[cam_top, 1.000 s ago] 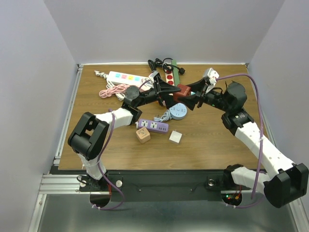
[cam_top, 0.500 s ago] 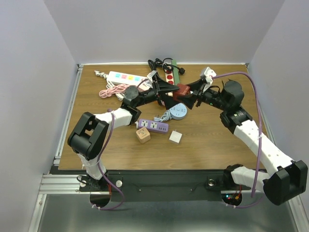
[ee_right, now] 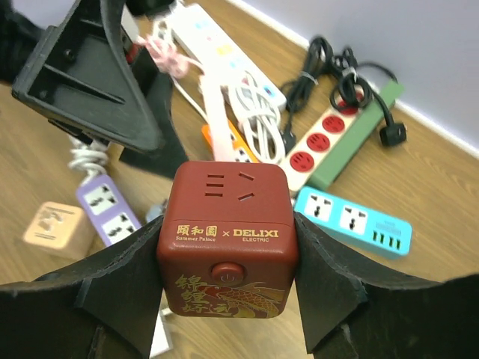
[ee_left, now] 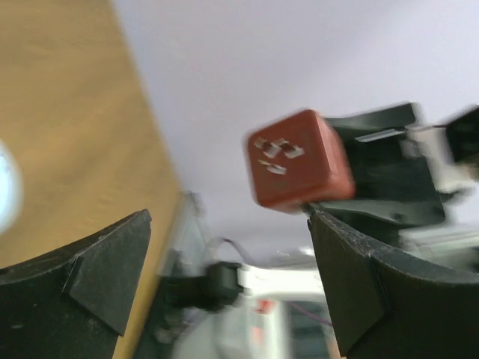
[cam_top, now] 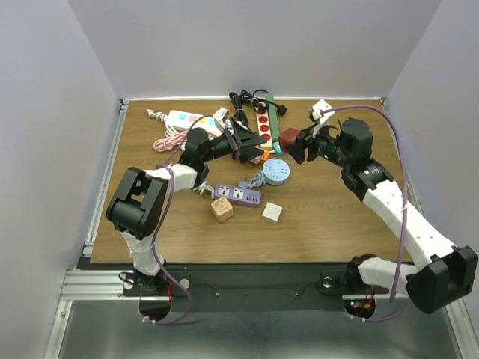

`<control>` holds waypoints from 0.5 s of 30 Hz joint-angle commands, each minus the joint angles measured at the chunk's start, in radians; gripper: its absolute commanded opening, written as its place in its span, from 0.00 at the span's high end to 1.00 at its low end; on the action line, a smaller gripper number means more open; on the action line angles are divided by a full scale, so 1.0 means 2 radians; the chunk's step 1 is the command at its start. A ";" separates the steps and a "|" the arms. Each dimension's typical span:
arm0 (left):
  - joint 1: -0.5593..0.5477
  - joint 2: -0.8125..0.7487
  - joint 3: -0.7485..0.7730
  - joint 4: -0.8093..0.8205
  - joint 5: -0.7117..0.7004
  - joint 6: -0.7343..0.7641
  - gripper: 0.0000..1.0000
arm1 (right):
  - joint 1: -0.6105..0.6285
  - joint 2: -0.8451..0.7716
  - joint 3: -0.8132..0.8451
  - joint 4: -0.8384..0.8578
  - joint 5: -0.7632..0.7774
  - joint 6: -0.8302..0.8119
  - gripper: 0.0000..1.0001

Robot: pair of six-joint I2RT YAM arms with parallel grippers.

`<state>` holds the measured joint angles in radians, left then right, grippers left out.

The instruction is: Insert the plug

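Note:
My right gripper is shut on a dark red cube socket with a koi print and holds it above the table. The cube's socket face points away toward the left gripper. In the top view the cube hangs over the back middle of the table in the right gripper. My left gripper is open and empty, a short way left of the cube. In the left wrist view the cube floats beyond the open jaws of the left gripper. A black plug lies at the end of the green strip.
Behind lie a white strip with pastel sockets and a green strip with red sockets. A teal strip and an orange strip lie under the cube. A round blue socket, purple strip, wooden cube and white cube sit mid-table.
My left gripper, which was right at the red cube, has pulled back to the left and is clear of it. The right gripper still holds the cube and has shifted slightly right.

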<state>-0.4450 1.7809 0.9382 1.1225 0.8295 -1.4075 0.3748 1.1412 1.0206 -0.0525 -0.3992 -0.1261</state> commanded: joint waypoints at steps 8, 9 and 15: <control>-0.025 0.003 0.135 -0.401 -0.191 0.428 0.01 | -0.017 0.152 0.076 -0.086 0.113 -0.027 1.00; -0.032 0.005 0.141 -0.414 -0.204 0.441 0.01 | -0.021 0.160 0.083 -0.089 0.113 -0.026 1.00; -0.056 0.035 0.177 -0.479 -0.235 0.483 0.01 | -0.052 0.220 0.109 -0.110 0.099 -0.030 1.00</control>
<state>-0.5350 1.8347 1.2354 0.2859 0.4248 -0.5705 0.3031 1.5574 1.1564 -0.2726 -0.2096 -0.1719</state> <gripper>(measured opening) 0.986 0.661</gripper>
